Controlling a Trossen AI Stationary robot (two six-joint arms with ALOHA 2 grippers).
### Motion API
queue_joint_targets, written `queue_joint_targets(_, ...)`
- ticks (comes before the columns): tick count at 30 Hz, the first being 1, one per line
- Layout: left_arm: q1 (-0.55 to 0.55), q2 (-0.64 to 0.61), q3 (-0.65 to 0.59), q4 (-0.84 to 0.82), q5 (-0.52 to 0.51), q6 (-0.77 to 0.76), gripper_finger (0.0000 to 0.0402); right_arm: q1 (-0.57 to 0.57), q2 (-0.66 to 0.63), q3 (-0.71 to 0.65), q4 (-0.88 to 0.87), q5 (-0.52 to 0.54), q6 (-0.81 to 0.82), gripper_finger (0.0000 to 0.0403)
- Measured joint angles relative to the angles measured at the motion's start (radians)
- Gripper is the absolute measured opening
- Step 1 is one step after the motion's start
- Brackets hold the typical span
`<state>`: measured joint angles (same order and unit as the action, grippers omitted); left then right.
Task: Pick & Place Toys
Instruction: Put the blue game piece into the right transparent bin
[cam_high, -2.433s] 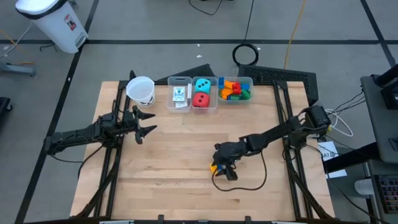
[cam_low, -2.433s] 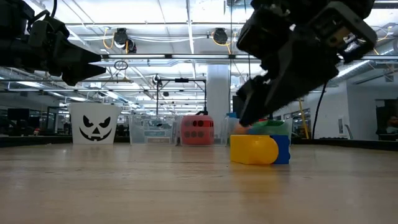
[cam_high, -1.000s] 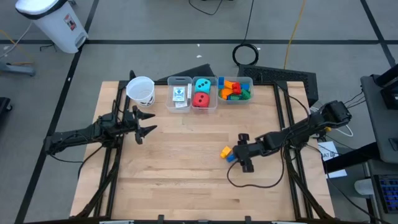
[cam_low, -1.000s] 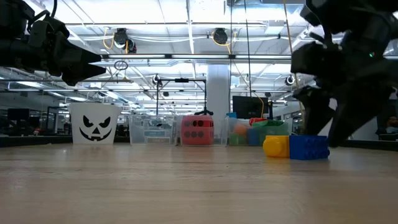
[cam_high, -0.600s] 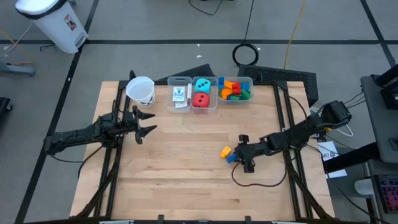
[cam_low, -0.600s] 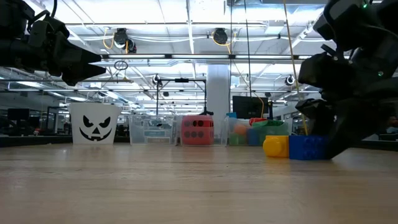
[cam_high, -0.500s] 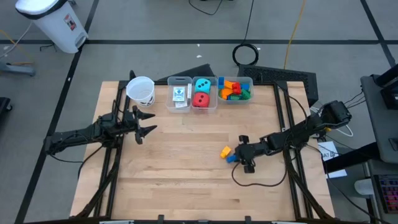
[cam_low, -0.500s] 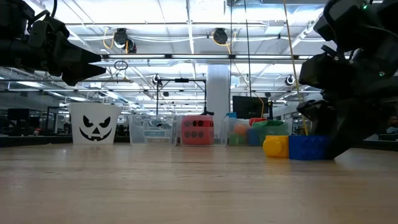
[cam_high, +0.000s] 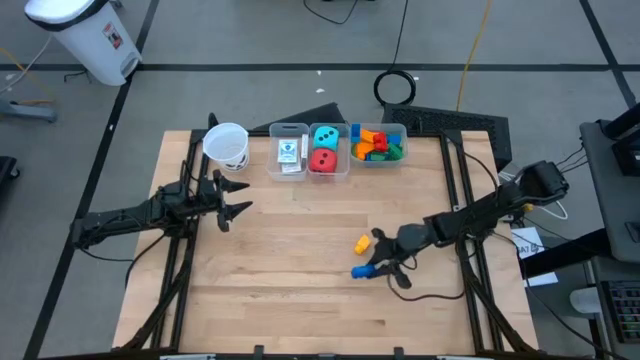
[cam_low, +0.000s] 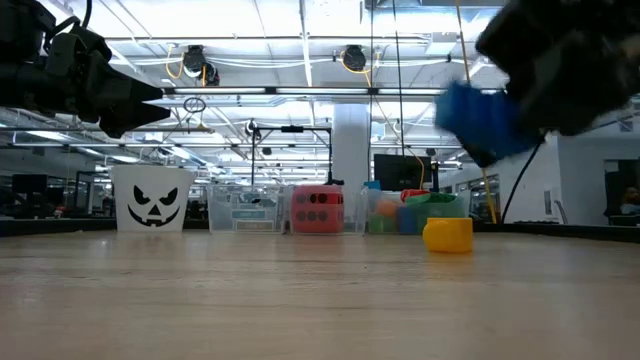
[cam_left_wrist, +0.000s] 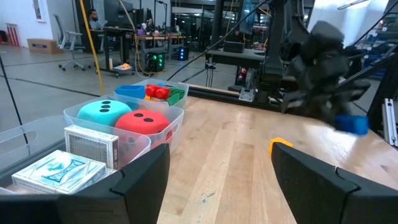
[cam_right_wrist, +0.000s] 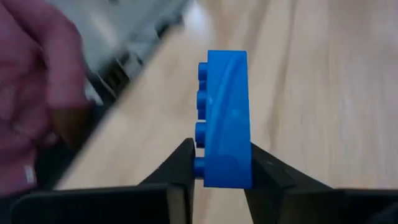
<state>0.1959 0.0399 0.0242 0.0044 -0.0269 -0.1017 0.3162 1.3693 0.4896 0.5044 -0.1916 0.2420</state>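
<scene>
Here, I have the right end effector (cam_high: 372, 268) clamped on a blue brick (cam_right_wrist: 225, 144), its two fingers pressed against the brick's flat sides with the studs facing out to one flank, as the right wrist view shows. In the low view the brick (cam_low: 480, 118) hangs well clear of the table (cam_high: 290, 290), so I judge the pick step done and the carry just beginning.

A yellow brick (cam_high: 362, 242) lies on the table just beside the right end effector, on the side toward the bins. It looks to me like the next loose toy to collect.

Well beyond the right end effector, along the table's far edge, stand three clear bins. One holds the card packs (cam_high: 288, 152), the middle one the teal die (cam_high: 325, 137) and red die (cam_high: 322, 160), and the brick bin (cam_high: 378, 143) already carries a heap of coloured bricks. A white paper cup (cam_high: 227, 146) stands past them, nearer my left arm.

The left end effector (cam_high: 232, 198) waits well apart from the right one, hovering with its fingers spread and nothing between them.

My next move, as I read it, calls for swinging the blue brick across to the brick bin, steadying it above the heap, then releasing.
</scene>
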Motion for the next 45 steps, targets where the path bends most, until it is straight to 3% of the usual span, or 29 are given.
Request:
queue_joint_targets(4,0.000,0.000,0.000,0.000,0.000,0.000,0.0287,-0.008,-0.056,0.000,0.157,0.000,-0.043,0.0090)
queue_joint_targets(12,0.000,0.000,0.000,0.000,0.000,0.000,0.0287,-0.125,-0.217,0.015,0.362,0.016,-0.211,0.0066)
queue_joint_targets(19,0.000,0.000,0.000,0.001,0.000,0.000,0.0287,-0.326,-0.298,0.026,0.407,0.216,-0.229,0.0080)
queue_joint_targets(25,0.000,0.000,0.000,0.000,0.000,0.000,0.0287,-0.607,-0.299,0.026,0.224,0.371,-0.244,0.0071)
queue_joint_targets(30,0.000,0.000,0.000,0.000,0.000,0.000,0.0287,-0.856,-0.237,0.026,0.031,0.426,-0.207,0.0069)
queue_joint_targets(34,0.000,0.000,0.000,0.000,0.000,0.000,0.0287,-0.986,-0.140,0.019,-0.006,0.326,-0.130,0.0080)
queue_joint_targets(38,0.000,0.000,0.000,0.000,0.000,0.000,0.0287,-1.039,-0.016,0.018,0.051,0.222,-0.105,0.0078)
queue_joint_targets(45,0.000,0.000,0.000,0.000,0.000,0.000,0.0287,-1.041,0.185,0.057,0.216,0.213,-0.109,0.0076)
